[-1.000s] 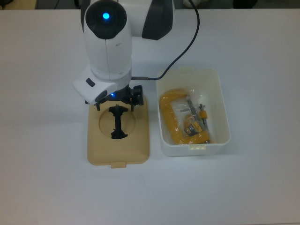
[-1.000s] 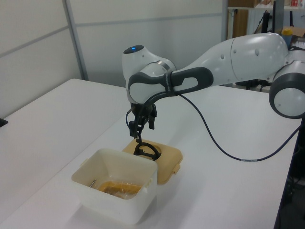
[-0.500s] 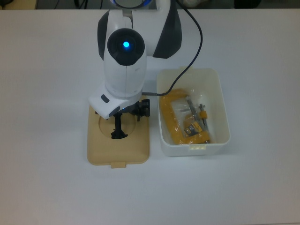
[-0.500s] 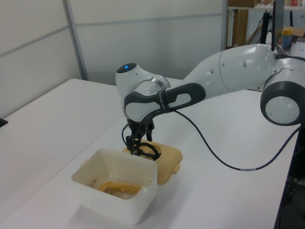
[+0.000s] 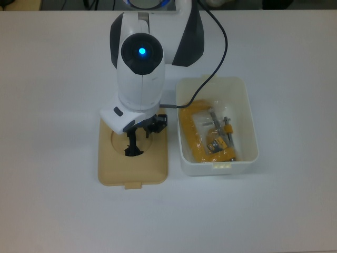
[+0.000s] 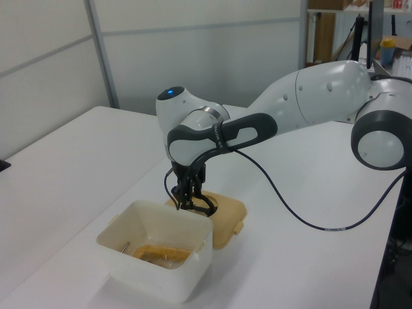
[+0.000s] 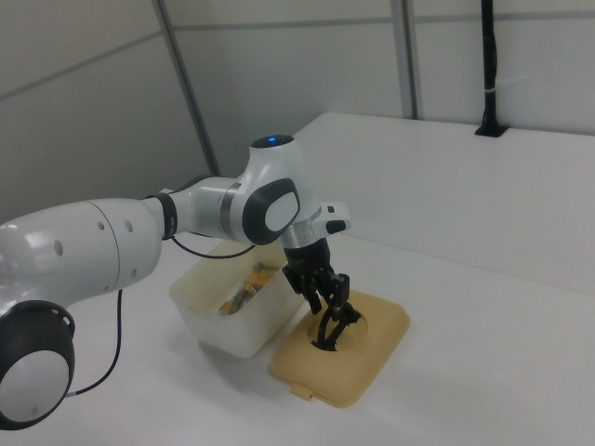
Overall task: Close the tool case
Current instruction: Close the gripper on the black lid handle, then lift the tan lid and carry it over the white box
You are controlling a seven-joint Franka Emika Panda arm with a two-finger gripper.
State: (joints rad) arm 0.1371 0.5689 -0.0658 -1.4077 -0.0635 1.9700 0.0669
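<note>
Lower centre of the left view, the white tub (image 6: 154, 261) (yellow clamp (image 5: 202, 134) inside) sits open, tan lid (image 5: 132, 155) flat alongside, gripper (image 6: 191, 201) beyond with jaws closing on the black handle (image 5: 131, 143).

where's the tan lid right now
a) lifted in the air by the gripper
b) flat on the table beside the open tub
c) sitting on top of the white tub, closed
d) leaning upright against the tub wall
b: the tan lid lies flat on the table at the top view's left of the white tub, which stands open with a yellow clamp inside, while the gripper is down at the lid's black handle.
</note>
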